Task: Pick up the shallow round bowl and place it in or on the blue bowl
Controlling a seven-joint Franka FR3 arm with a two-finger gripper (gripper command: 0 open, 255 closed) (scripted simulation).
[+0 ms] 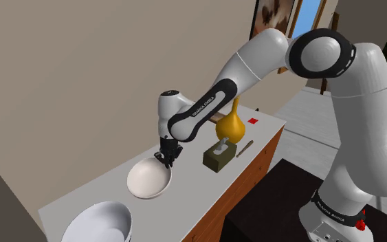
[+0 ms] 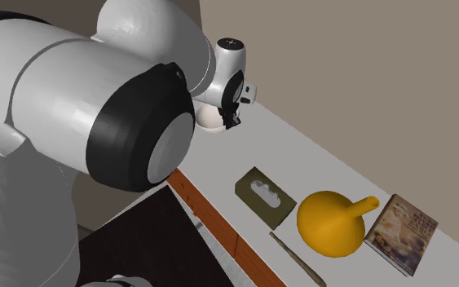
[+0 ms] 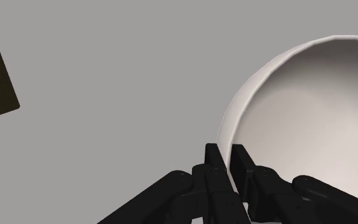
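Pincer (image 3: pixel 227 156) tight on the rim of the white bowl (image 3: pixel 311 121), one finger inside, one outside.

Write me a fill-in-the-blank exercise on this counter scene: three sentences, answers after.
1. The gripper is shut on the ___ of the white shallow bowl.
2. The olive box stands between that bowl and the ___ jug.
3. In the second exterior view, a ___ lies beside the jug, on the side away from the box.
Missing words: rim; orange; book.
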